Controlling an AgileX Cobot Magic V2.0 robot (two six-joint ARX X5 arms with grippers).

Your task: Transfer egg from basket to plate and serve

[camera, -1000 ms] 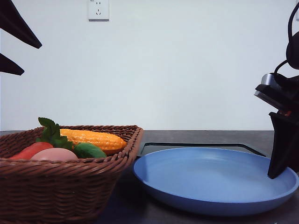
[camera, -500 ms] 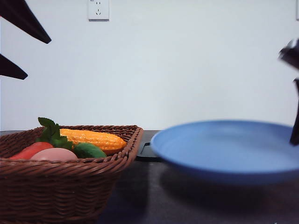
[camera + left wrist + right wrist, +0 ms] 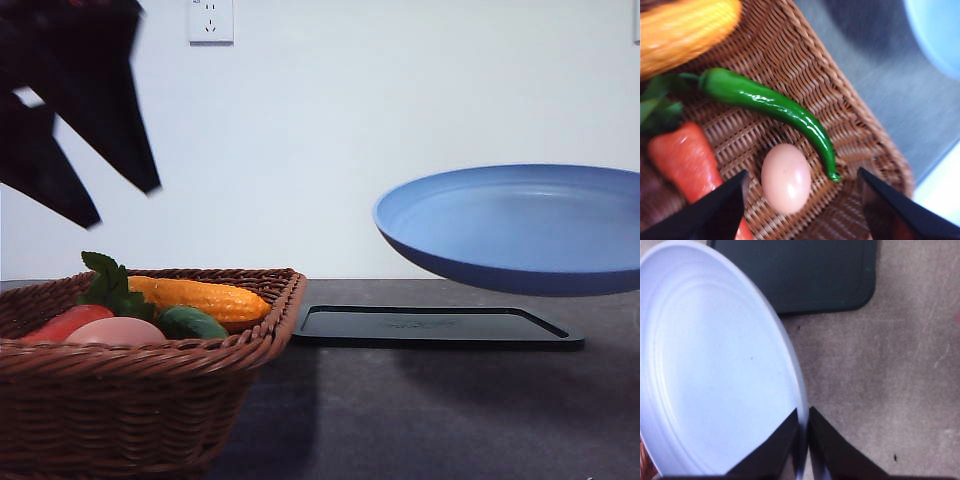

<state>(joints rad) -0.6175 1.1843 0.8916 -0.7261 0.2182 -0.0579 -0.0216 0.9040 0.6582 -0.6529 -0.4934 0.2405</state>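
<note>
The pinkish egg (image 3: 118, 330) lies in the brown wicker basket (image 3: 150, 400) at the front left, between a red carrot-like vegetable and a green pepper. My left gripper (image 3: 120, 203) hangs open above the basket. In the left wrist view the egg (image 3: 786, 177) sits between the spread fingers of my left gripper (image 3: 802, 171), which do not touch it. The blue plate (image 3: 510, 230) hangs in the air at the right, tilted slightly, with nothing on it. My right gripper (image 3: 803, 412) is shut on the rim of the plate (image 3: 715, 375).
A flat black tray (image 3: 430, 325) lies on the dark table under the raised plate, also seen as the tray (image 3: 805, 275) from the right wrist. The basket also holds a corn cob (image 3: 200, 297), a green pepper (image 3: 765, 102) and a leafy red vegetable (image 3: 687, 160).
The plate has risen off the table in front of the black tray and shifted right, held by the right gripper. The left gripper has come down and in toward the basket.
</note>
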